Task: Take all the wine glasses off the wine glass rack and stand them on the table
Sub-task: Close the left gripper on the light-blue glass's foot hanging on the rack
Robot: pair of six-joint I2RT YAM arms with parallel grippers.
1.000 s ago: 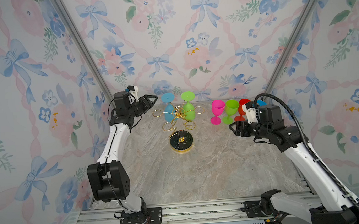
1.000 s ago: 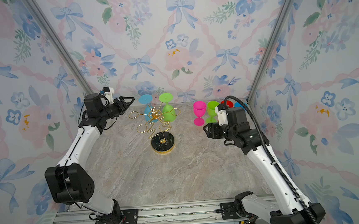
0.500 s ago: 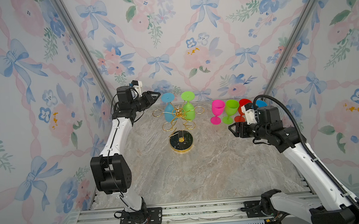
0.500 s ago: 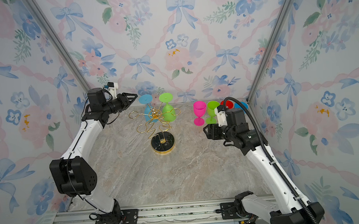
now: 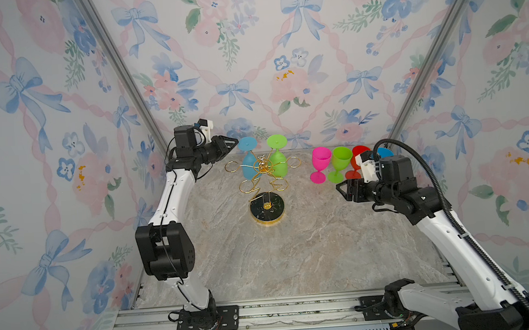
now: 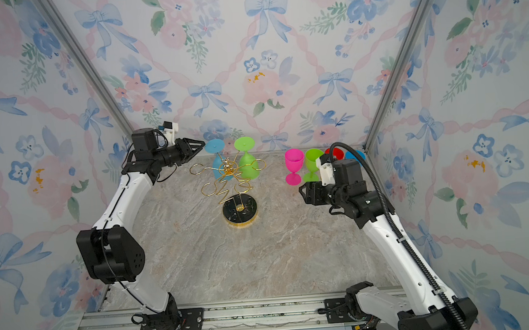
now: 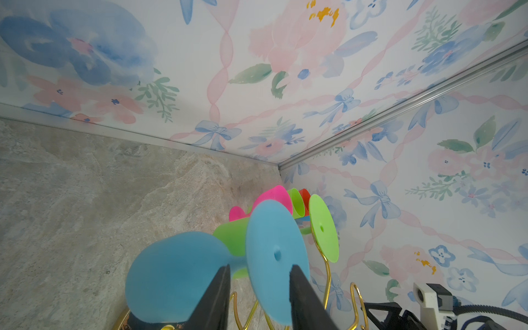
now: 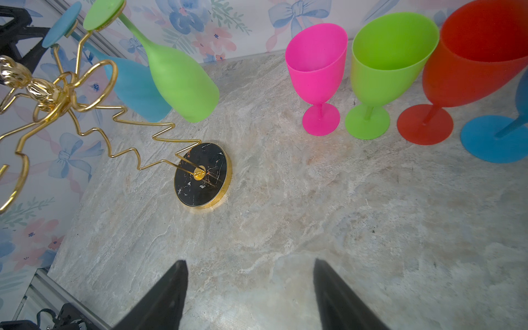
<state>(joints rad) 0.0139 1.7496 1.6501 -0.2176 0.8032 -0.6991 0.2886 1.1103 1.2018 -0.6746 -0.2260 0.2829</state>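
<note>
The gold wire wine glass rack (image 5: 262, 169) stands mid-table on its round black base (image 5: 267, 208) (image 6: 240, 211) (image 8: 201, 174). Two glasses hang upside down on its far arms: a blue wine glass (image 5: 249, 170) (image 6: 214, 146) (image 8: 134, 85) and a green one (image 5: 278, 166) (image 6: 248, 168) (image 8: 180, 83). My left gripper (image 5: 234, 142) (image 6: 201, 143) (image 7: 258, 267) is up at the blue glass's foot (image 7: 274, 251). Its jaws straddle the foot disc, one finger between bowl (image 7: 174, 274) and foot, with a gap still showing. My right gripper (image 5: 341, 187) (image 6: 303, 190) (image 8: 250, 260) hovers open over bare table, right of the rack.
Several glasses stand upright in a row at the back right: pink (image 5: 320, 162) (image 8: 317, 68), green (image 5: 341, 160) (image 8: 391, 57), red (image 5: 359, 152) (image 8: 480, 51) and blue (image 5: 383, 151) (image 8: 494, 140). Flowered walls close in the back and both sides.
My left gripper has reached right to the blue glass's foot, and its jaws have narrowed around it. The right arm has stayed put.
</note>
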